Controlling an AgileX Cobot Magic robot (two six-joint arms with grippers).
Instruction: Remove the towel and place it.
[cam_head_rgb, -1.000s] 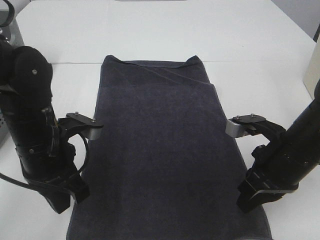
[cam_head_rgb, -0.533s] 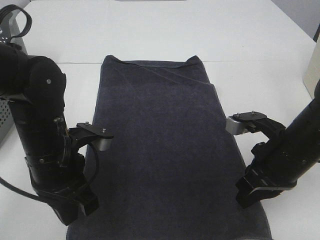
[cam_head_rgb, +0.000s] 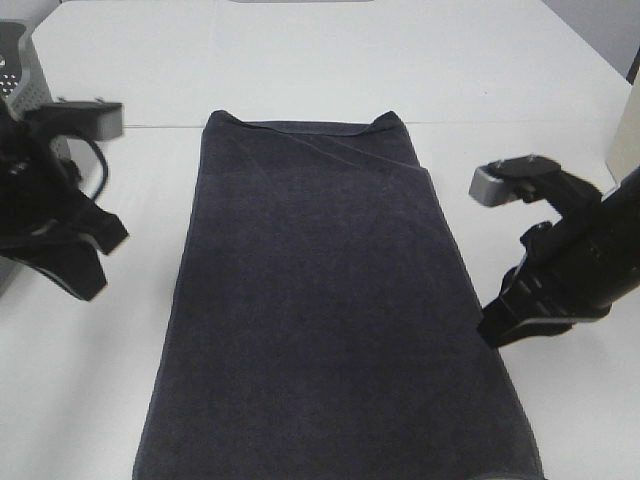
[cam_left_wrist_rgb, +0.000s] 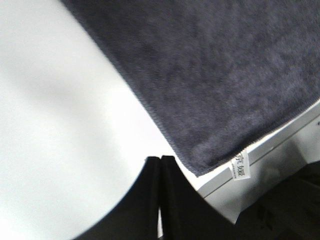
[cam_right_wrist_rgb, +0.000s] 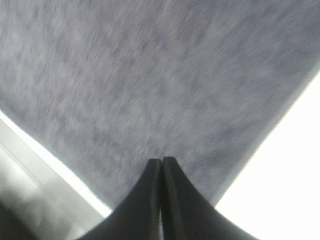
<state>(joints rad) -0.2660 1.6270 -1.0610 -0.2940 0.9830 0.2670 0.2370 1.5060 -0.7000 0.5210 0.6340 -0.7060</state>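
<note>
Towel (cam_head_rgb: 330, 300) lies flat and spread down the middle of the white table (cam_head_rgb: 330, 60), its near end reaching the table's front edge and its far end showing a small diagonal fold.

On the left, the left gripper (cam_head_rgb: 85, 285) hangs over bare table, apart from the towel's left hem. Its fingers are pressed together with nothing between them. In the left wrist view the shut tips (cam_left_wrist_rgb: 160, 190) sit over white tabletop just beside the towel's near corner (cam_left_wrist_rgb: 200, 170).

At the far left edge of the high view, part of a gray perforated basket (cam_head_rgb: 22, 75) shows behind the left arm; whether anything is in it cannot be told.

On the right, the right gripper (cam_head_rgb: 495, 330) sits at the towel's right hem, clenched and empty; it is held above the cloth. The right wrist view shows its closed tips (cam_right_wrist_rgb: 161, 185) over the blurred cloth (cam_right_wrist_rgb: 150, 75), near the hem.

Only the left wrist view shows a small white label (cam_left_wrist_rgb: 242, 166) at the towel's corner, hanging at the table's front edge. The high view alone shows the towel's full outline and both arms.
</note>
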